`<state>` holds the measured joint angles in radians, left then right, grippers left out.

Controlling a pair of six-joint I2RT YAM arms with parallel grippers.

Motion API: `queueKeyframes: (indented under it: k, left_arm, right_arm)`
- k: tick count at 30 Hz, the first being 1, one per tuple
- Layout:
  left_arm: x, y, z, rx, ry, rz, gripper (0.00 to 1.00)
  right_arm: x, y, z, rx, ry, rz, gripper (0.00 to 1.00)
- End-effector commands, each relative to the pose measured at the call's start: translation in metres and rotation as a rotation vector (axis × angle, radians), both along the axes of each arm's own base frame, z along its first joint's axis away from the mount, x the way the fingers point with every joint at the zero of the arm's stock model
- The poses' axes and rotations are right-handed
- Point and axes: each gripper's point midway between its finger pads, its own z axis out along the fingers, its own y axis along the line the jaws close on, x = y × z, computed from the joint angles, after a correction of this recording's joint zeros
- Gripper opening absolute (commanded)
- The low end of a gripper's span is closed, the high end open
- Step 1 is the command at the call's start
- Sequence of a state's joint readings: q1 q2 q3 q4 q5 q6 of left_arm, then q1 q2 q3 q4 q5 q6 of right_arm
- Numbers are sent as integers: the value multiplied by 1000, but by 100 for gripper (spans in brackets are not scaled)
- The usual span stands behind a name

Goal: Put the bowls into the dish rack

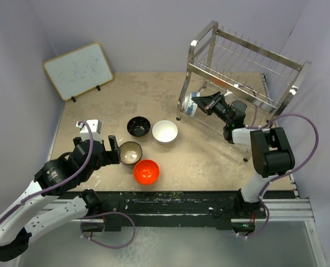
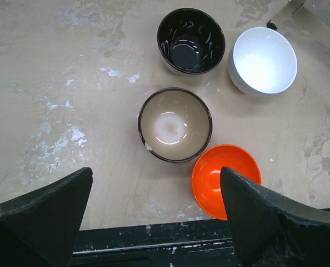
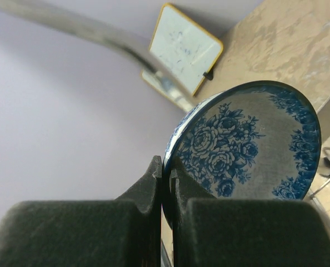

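Left hand hangs wide open and empty just left of the tan bowl; black bowl, orange bowl and white bowl wait on the tabletop. Right hand pinches the blue-flowered bowl by its rim at the rack; next, slot it in and let go. The whiteboard scribbles are unreadable

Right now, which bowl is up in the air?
The blue-and-white flowered bowl: the right gripper pinches its rim by the dish rack. The black, white, tan and orange bowls all sit on the table.

Left gripper spread wide (slanting down); right gripper pinched tight, outstretched
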<state>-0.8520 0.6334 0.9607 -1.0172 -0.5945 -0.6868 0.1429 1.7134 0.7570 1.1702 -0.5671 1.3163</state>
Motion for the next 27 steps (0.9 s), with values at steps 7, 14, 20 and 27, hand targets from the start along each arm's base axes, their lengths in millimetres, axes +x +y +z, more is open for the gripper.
queueKeyframes:
  k: [7, 14, 20, 27]
  left_arm:
    - [7, -7, 13, 6, -30, -24, 99]
    - [8, -9, 10, 11, -22, -31, 99]
    - [7, -11, 10, 4, -24, -39, 99]
    - [8, -12, 11, 2, -35, -55, 99]
  right_arm:
    - [38, -28, 54, 111, -221, -91, 0]
    - [55, -45, 54, 123, -234, -129, 0]
    - [68, -58, 38, 141, -222, -149, 0]
    - [73, -58, 36, 168, -251, -133, 0]
